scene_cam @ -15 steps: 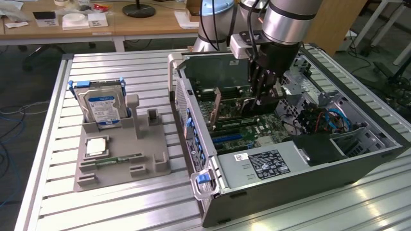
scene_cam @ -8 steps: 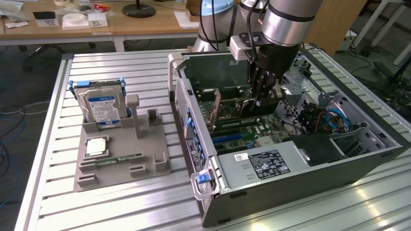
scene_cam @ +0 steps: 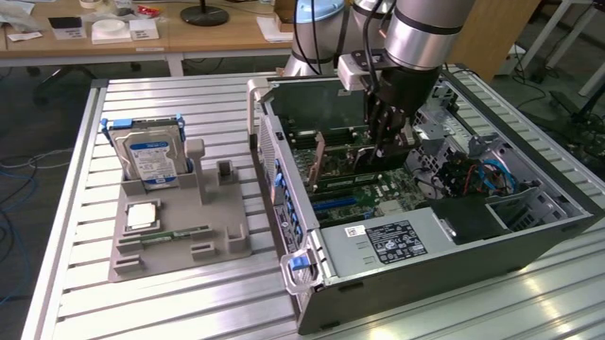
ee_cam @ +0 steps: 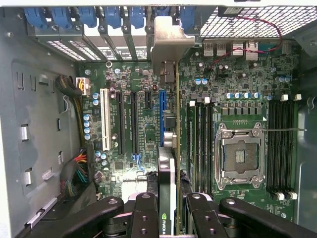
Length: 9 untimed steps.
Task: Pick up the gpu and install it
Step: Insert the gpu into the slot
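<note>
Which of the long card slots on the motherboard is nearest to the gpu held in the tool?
The blue slot, right beside the gpu. The black slots and the white slot lie farther from it.

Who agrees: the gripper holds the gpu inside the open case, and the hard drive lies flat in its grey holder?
Wrong: the exterior view shows the hard drive standing upright in its grey holder. The gripper does hold the gpu.

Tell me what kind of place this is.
Likely a robotics lab or test workshop: an open PC case sits on a slotted aluminium table, the arm's tool holds the gpu inside it, and wooden desks with loose clutter stand behind.
</note>
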Available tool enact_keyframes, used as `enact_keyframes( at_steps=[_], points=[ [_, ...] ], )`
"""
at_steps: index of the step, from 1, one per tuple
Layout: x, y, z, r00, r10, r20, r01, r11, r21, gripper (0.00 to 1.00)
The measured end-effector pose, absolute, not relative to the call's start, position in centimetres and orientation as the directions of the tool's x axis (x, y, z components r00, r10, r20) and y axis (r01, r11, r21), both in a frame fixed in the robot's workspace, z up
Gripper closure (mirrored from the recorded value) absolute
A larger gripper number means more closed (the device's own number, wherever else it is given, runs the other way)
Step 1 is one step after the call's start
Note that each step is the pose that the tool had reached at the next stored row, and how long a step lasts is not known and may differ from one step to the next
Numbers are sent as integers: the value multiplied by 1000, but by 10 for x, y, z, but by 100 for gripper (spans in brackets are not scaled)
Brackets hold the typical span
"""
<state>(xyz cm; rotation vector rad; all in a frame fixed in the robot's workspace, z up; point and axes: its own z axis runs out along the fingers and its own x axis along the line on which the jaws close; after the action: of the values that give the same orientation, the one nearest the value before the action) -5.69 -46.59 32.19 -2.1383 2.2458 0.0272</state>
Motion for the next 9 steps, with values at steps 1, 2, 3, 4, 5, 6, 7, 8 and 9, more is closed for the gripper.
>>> enact_keyframes(
  at_steps=[1,2,3,4,5,6,7,8,9],
  points=[
    [-57,-466,322,-49,-998,-42,-999,49,-15,73],
    [-57,-466,322,-49,-998,-41,-999,49,-15,73],
    [-57,-466,322,-49,-998,-41,-999,49,-15,73],
    [-57,-466,322,-49,-998,-42,-999,49,-15,73],
    [-57,-466,321,-49,-998,-42,-999,49,-15,73],
    [-57,-466,321,-49,-998,-42,-999,49,-15,73],
    [-57,-466,320,-49,-998,-42,-999,49,-15,73],
    [-57,-466,319,-49,-998,-42,-999,49,-15,73],
    [-57,-466,319,-49,-998,-42,-999,49,-15,73]
  ],
)
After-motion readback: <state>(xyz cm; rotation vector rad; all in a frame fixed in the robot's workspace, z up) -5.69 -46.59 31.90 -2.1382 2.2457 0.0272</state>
